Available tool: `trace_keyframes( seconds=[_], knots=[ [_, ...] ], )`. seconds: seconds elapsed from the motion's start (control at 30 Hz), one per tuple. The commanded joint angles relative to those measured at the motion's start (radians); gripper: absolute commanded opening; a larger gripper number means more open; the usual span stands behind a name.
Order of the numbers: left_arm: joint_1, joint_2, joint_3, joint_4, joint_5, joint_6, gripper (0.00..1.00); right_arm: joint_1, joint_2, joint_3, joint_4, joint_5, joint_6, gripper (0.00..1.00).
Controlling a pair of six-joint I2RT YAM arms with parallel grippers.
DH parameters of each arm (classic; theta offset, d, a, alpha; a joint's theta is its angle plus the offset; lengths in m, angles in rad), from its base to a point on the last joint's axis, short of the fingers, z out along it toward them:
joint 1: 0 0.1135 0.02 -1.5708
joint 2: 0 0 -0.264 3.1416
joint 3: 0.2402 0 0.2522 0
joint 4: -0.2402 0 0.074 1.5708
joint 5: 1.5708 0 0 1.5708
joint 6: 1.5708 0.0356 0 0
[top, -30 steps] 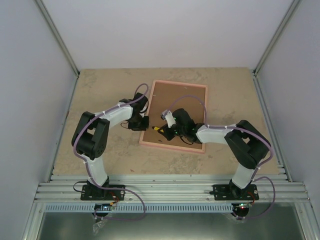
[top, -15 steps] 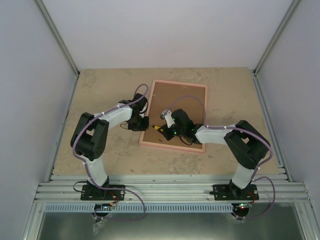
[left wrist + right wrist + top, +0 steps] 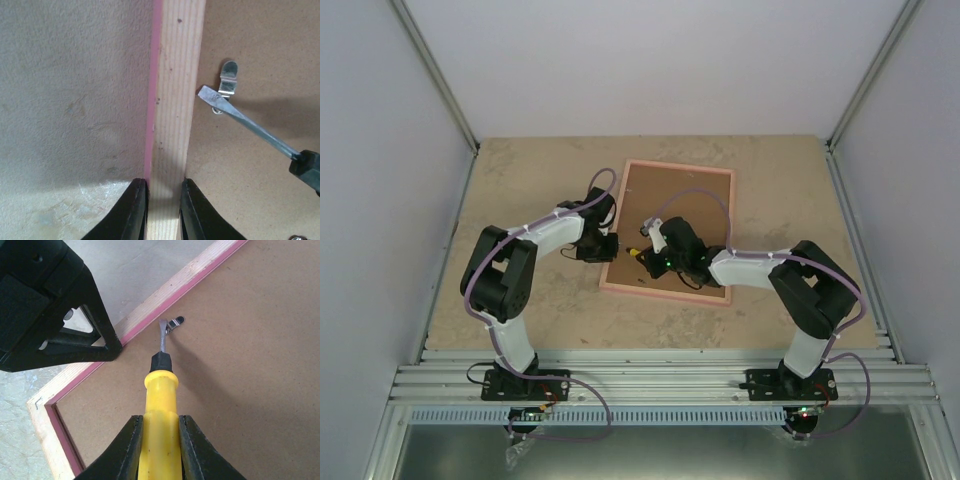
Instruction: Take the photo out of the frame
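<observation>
Lying face down on the table (image 3: pixel 520 180), the frame (image 3: pixel 680 165) shows its brown back. Left gripper (image 3: pixel 162 185) pinches its left rail, jaws narrow. Right gripper (image 3: pixel 160 422) clasps a yellow screwdriver (image 3: pixel 161 382), blade tip at a metal clip (image 3: pixel 175 321). The photo can't be seen.
</observation>
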Motion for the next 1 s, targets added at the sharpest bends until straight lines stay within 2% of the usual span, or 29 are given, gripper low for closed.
trace_keyframes(
  seconds=[0.0, 0.53, 0.97],
  knots=[
    [-0.001, -0.018, -0.028, -0.027, 0.023, -0.052, 0.08, -0.015, -0.009, 0.022, -0.058, 0.108, 0.013, 0.00],
    [-0.001, -0.035, -0.037, -0.034, 0.020, -0.074, 0.08, -0.004, -0.069, 0.021, -0.144, 0.119, -0.016, 0.00],
    [-0.046, -0.150, -0.165, -0.075, 0.047, -0.084, 0.09, -0.018, -0.179, -0.031, -0.092, 0.157, -0.022, 0.00]
  ],
)
